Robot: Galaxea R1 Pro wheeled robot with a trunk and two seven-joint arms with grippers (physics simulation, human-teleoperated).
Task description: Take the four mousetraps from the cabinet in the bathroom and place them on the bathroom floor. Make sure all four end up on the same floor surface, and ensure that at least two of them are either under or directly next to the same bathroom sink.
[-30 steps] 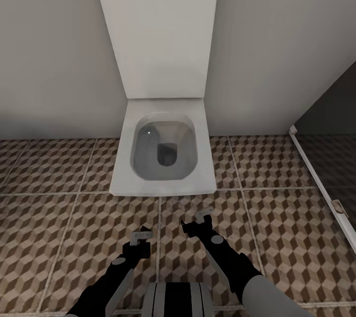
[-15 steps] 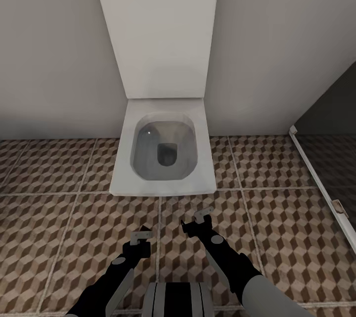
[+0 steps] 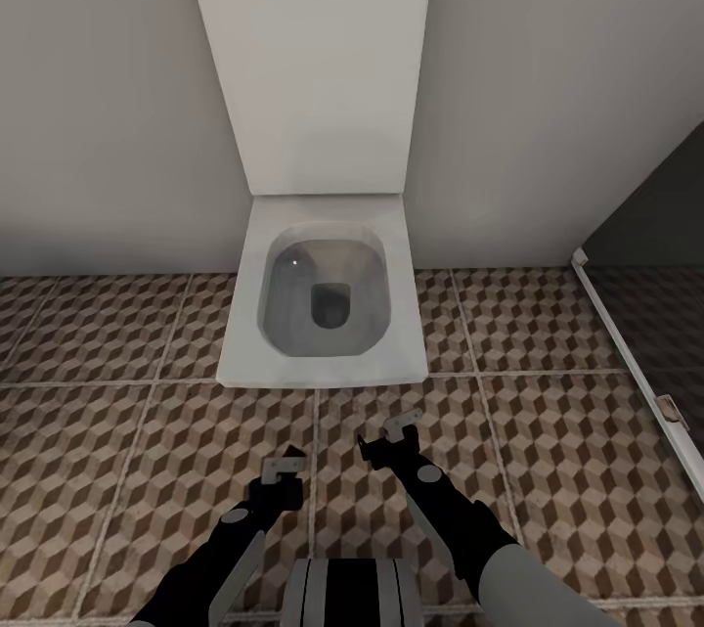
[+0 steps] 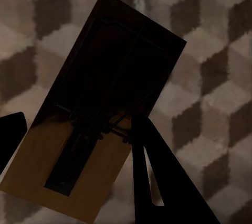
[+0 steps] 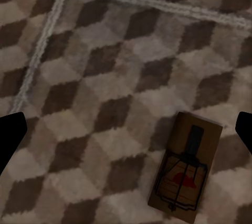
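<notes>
Here, mousetrap (image 4: 89,145) half-hidden in left claw (image 4: 79,140).

Tan mousetrap (image 5: 184,169) (cube-patterned brown floor (image 5: 105,77))

Ahead of the tool we see a white square-edged ceramic toilet (image 3: 323,304) with its lid (image 3: 311,60) raised against a plain pale grey wall (image 3: 108,99). Beneath the tool lies the floor of large square tiles printed with brown, beige and white cubes (image 3: 117,451), crossed by pale grout lines. To the tool's right we find a white threshold strip (image 3: 631,363) edging a dark glass panel (image 3: 655,216). Lighting is soft and even.
</notes>
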